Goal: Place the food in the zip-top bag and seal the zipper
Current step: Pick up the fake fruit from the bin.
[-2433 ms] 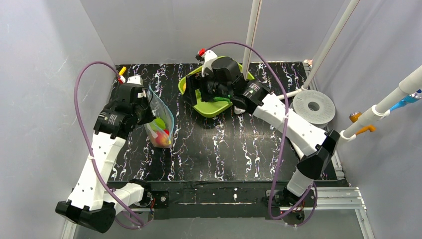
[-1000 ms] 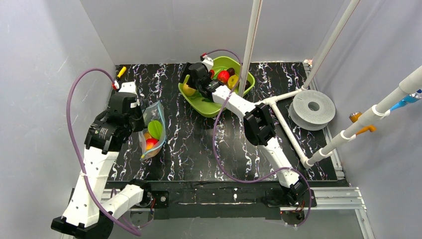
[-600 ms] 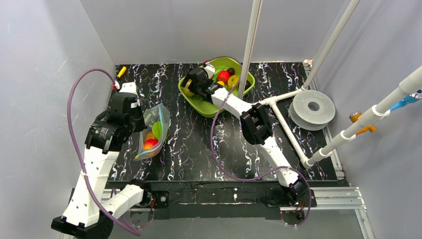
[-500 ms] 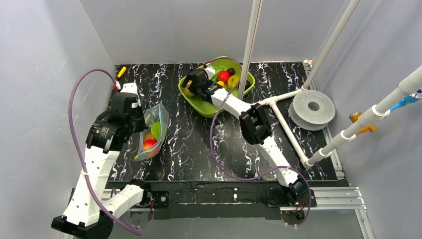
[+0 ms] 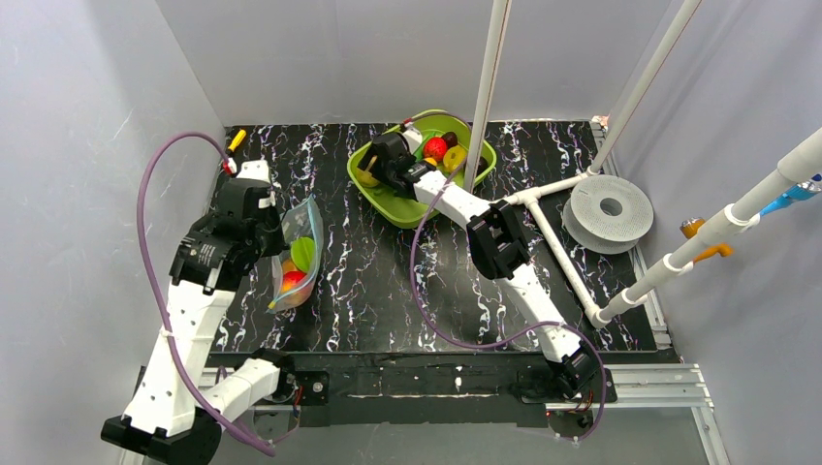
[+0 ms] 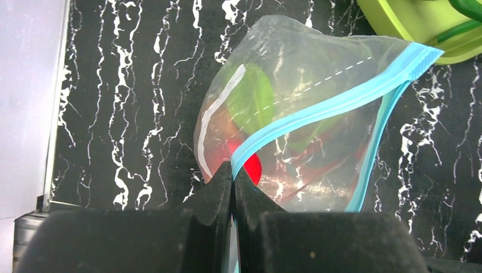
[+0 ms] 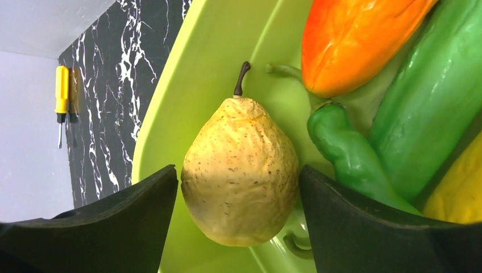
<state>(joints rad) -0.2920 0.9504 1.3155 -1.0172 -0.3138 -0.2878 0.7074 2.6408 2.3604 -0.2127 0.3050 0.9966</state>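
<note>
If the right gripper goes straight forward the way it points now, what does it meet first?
The yellow pear, which lies between the right fingers in the green tray. Behind it is probably the tray's floor, though depth is unclear.

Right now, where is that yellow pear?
In the right wrist view, the pear sits between the fingers of the right gripper, in the lime-green tray at the table's far middle, beside a green pepper.
</note>
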